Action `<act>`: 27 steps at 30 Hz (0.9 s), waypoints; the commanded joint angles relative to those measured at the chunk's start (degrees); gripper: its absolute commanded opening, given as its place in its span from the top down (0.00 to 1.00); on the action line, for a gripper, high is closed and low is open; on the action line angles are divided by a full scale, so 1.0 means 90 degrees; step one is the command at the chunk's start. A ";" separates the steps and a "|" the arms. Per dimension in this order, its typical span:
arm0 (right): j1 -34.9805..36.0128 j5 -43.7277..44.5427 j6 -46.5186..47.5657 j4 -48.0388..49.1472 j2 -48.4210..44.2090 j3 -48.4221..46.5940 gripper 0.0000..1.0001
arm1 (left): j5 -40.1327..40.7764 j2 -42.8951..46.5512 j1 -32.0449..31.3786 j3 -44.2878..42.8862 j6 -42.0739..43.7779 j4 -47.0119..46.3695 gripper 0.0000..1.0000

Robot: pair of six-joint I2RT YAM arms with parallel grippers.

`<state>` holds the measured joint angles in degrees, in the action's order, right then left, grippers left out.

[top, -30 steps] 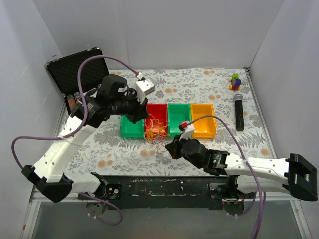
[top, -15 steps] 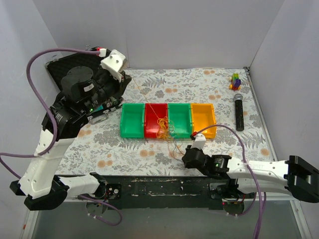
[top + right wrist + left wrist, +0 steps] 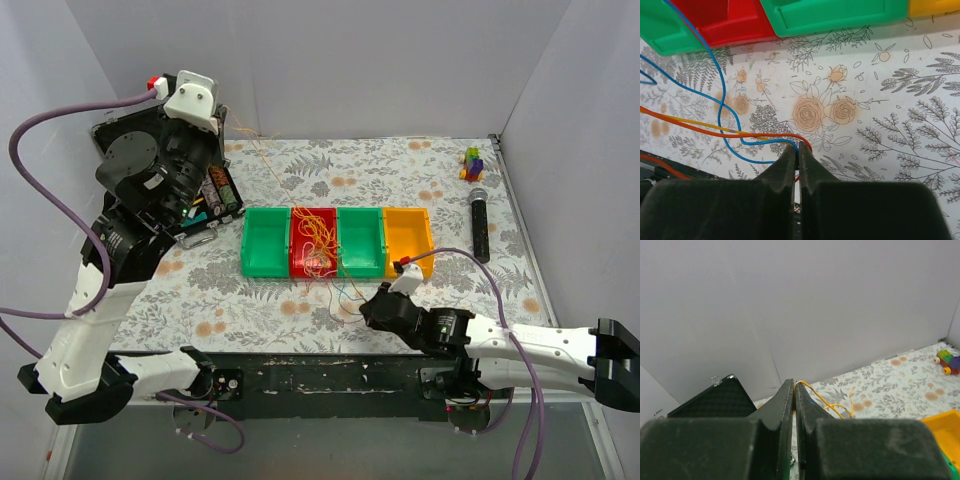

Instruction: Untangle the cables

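The cables (image 3: 316, 247) are a clump of thin orange, yellow, red and blue wires over the red bin (image 3: 312, 242). My left gripper (image 3: 228, 128) is raised high at the far left and shut on a yellow wire (image 3: 825, 399), which runs taut from the clump. In the left wrist view the left gripper (image 3: 794, 383) pinches that wire at its tips. My right gripper (image 3: 362, 312) is low near the front edge, shut on the cables: blue and orange strands (image 3: 735, 134) meet at the right gripper's tips (image 3: 799, 149).
A green bin (image 3: 265, 243), a second green bin (image 3: 361, 241) and an orange bin (image 3: 408, 241) flank the red one. An open black case (image 3: 150, 150) sits at the far left. A microphone (image 3: 479, 224) and a toy (image 3: 472, 162) lie at the right.
My left gripper rose and swung back to the left, drawing a yellow wire out of the clump. My right gripper pulled toward the front edge with its strands.
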<state>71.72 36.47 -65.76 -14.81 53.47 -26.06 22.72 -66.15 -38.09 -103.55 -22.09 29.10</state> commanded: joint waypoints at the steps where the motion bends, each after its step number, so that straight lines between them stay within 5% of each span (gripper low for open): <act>1: 0.0038 -0.0145 -0.0359 -0.1645 0.0220 0.0425 0.99 | 0.0982 0.0270 0.0111 -0.0564 0.0607 -0.2382 1.00; 10: 0.0068 -0.0283 -0.1013 -0.2036 0.0436 0.0591 0.99 | 0.1440 -0.0785 0.0111 -0.2509 0.1829 -0.4296 1.00; 18: 0.0107 0.0029 -0.0771 -0.1968 0.0114 0.0358 0.99 | -0.0052 0.0220 0.0111 -0.0811 0.0464 -0.2580 0.98; 23: 0.0165 0.0030 0.0135 -0.1413 -0.0101 0.0084 0.99 | -0.0697 0.0231 0.0111 -0.0819 0.0071 -0.1711 0.99; 24: 0.0243 0.0001 0.0448 -0.1150 -0.0198 0.0074 0.96 | -0.0776 0.0241 0.0111 -0.0790 0.0062 -0.1643 0.99; 27: 0.0740 0.0166 0.1404 -0.0370 -0.0696 0.0045 0.66 | -0.0951 0.0250 0.0120 -0.0887 -0.0007 -0.1350 0.99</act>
<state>73.73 34.85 -65.34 -27.16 52.27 -22.76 19.38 -62.24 -37.19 -111.66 -19.81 9.91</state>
